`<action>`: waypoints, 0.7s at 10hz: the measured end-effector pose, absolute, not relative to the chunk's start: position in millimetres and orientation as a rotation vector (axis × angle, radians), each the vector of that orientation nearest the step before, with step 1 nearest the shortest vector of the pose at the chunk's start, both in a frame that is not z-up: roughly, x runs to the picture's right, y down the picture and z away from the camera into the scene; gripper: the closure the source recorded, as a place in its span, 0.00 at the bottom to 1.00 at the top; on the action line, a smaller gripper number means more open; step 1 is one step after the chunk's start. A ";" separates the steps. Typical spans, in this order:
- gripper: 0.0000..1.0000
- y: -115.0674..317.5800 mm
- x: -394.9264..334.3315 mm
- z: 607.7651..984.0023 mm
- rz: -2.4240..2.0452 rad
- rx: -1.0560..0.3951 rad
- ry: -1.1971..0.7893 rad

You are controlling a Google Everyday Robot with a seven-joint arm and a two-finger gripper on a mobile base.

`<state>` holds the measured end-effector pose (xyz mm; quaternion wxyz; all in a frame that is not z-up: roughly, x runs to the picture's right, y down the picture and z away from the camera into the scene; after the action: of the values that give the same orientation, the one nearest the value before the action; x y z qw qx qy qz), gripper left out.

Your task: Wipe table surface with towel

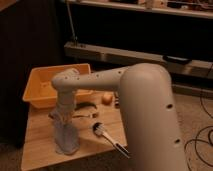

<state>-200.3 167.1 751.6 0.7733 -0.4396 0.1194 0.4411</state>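
Reaching in from the right, the big white arm (145, 100) bends at its elbow and points straight down over the left side of the wooden table (37, 144). The tool (62, 120) at its end is pinching the top of the grey towel (67, 139), which hangs bunched up with its bottom touching the table. A yellow bin (37, 92) sits behind the arm, and a brush (106, 134) lies to the right of the towel
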 end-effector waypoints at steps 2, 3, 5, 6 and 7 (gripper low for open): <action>1.00 182.4 -189.5 738.7 0.923 -0.943 0.259; 1.00 194.0 -192.9 729.5 0.897 -0.935 0.259; 1.00 220.0 -212.2 708.6 0.827 -0.919 0.255; 1.00 234.3 -226.1 696.3 0.783 -0.913 0.251; 1.00 245.7 -241.5 687.4 0.741 -0.910 0.245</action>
<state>-241.5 245.7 687.4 0.8257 -0.4283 0.1152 0.3487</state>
